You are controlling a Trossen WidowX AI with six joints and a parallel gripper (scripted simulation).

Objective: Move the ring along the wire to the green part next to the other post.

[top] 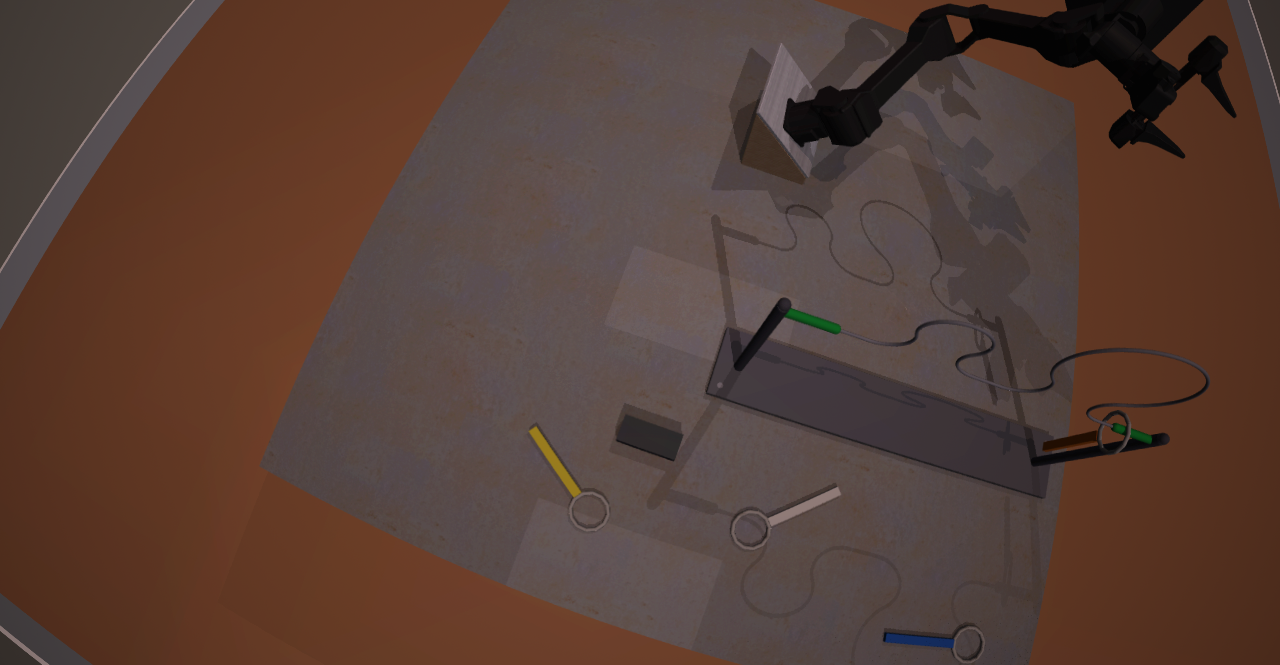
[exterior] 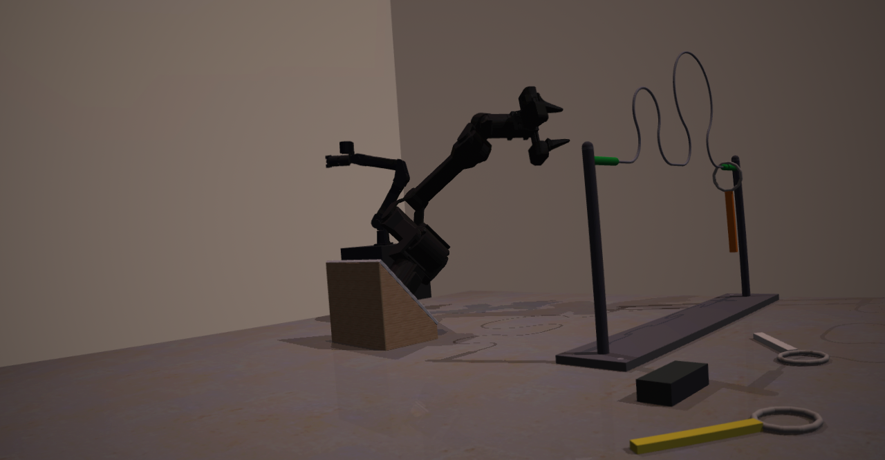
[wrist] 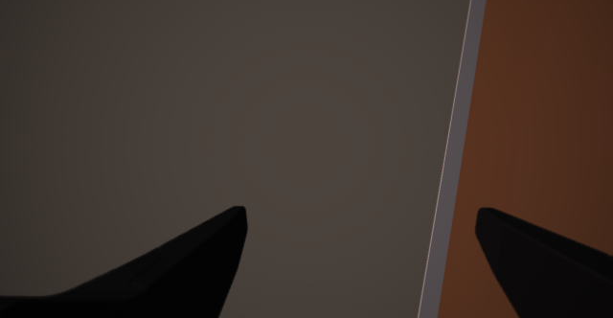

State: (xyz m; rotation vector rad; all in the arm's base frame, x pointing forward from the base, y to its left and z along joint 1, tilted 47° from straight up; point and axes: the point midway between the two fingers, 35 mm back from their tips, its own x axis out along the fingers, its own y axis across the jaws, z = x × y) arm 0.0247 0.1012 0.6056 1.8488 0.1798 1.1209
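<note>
The ring hangs around the green part of the wire beside the far post. Its orange handle points down. The thin grey wire loops across to the other green part at the near post. My gripper is open and empty, apart from the ring, handle and wire. The wrist view shows only wall and floor past the fingers, not the ring.
The posts stand on a dark base. A black block, a yellow-handled ring, a white-handled ring and a blue-handled ring lie around it. A wooden wedge stands by the arm.
</note>
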